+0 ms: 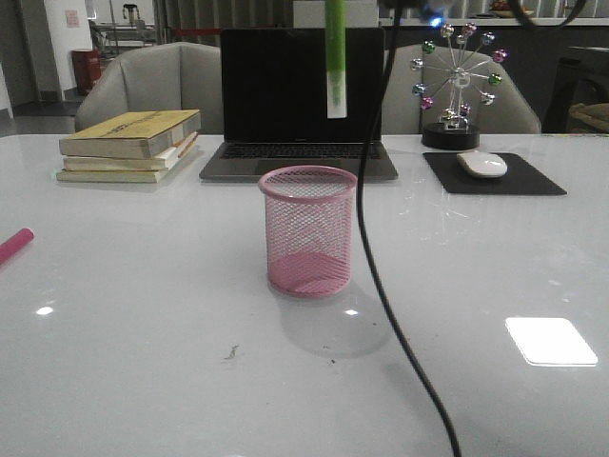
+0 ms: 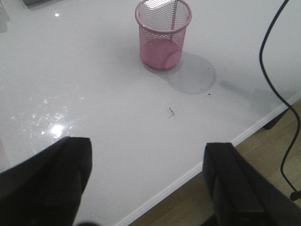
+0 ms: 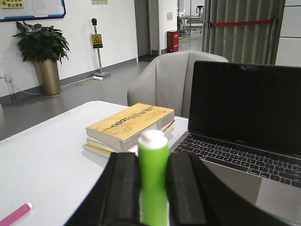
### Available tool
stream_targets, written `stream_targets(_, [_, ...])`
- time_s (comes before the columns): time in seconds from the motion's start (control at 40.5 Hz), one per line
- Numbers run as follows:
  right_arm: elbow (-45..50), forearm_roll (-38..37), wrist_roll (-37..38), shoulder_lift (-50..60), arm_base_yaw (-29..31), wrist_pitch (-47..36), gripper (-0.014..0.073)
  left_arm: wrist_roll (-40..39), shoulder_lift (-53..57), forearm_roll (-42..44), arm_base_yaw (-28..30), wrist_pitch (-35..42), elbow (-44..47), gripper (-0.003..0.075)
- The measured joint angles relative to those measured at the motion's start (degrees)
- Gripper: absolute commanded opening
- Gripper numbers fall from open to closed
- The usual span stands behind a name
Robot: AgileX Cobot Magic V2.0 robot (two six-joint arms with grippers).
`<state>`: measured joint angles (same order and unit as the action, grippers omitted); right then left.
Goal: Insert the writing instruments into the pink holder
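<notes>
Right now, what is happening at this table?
The right gripper is shut on the lime green marker and holds it upright, high above the pink holder, which is empty. The magenta marker lies on the table far to the left. The left gripper is open and holds nothing. No marker is in the holder yet.

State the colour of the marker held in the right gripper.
Lime green marker with a white end, clamped in the right gripper; clearest in the right wrist view.
</notes>
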<state>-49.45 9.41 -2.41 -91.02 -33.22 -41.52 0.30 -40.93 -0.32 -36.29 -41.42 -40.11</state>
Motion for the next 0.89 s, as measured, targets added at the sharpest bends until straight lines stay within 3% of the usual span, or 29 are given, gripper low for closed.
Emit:
stream_targets(0.321, [0.0,-4.8,0.0,-12.9,0.0,-4.8,0.0191,0.0,0.0,0.0,0.0,0.0,0.0,0.0549])
stream_targets(0.37, [0.0,-6.2,0.0,-14.5,0.0,-4.8,0.0224,0.0,0.0,0.0,0.0,0.0,0.0,0.0549])
stream_targets(0.543, [0.0,-7.4,0.0,-16.3,0.0,-4.7,0.047,0.0,0.0,0.0,0.0,0.0,0.0,0.0549])
stream_targets(0.642, [0.0,-7.4,0.0,-15.7,0.0,-4.3,0.05,0.0,0.0,0.0,0.0,0.0,0.0,0.0549])
stream_targets(0.765, [0.0,-7.5,0.0,-10.1,0.0,2.3,0.05,0.0,0.0,0.0,0.0,0.0,0.0,0.0549])
stream_targets(0.889, [0.0,-7.5,0.0,2.5,0.0,19.0,0.05,0.0,0.0,0.0,0.0,0.0,0.0,0.0549])
